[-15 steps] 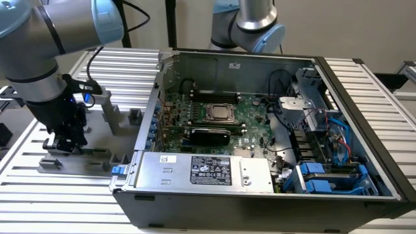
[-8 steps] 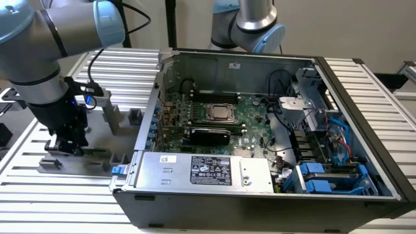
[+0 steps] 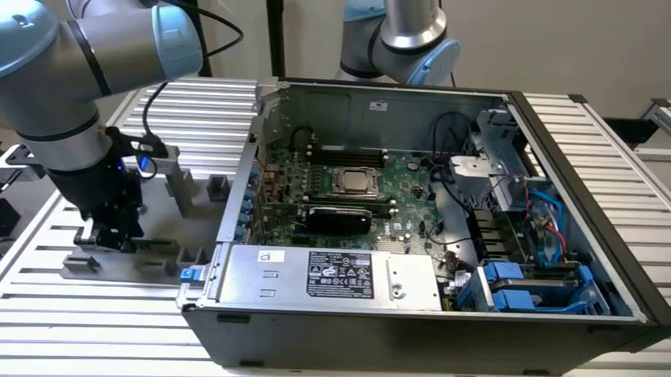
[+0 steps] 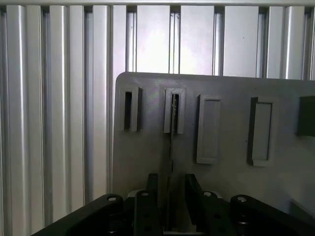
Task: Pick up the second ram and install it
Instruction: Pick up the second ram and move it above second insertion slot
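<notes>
Gripper: lowered over the fixture, with the jaws held apart and nothing clamped.
Ram: seen edge-on as a thin stick between the jaws. Its far end is seated in a slot just ahead of them. A gap is seen between it and one finger.
Fixture: grey plate under the jaws, with further slots ahead of them.
Case: open, well apart from the jaws, toward the exterior view's right.
Table: ribbed, beyond the fixture.

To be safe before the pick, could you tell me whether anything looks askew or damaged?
Nothing stands out. The ram stands on edge, straight in its fixture slot, between the open gripper's fingers; the case looks intact.
</notes>
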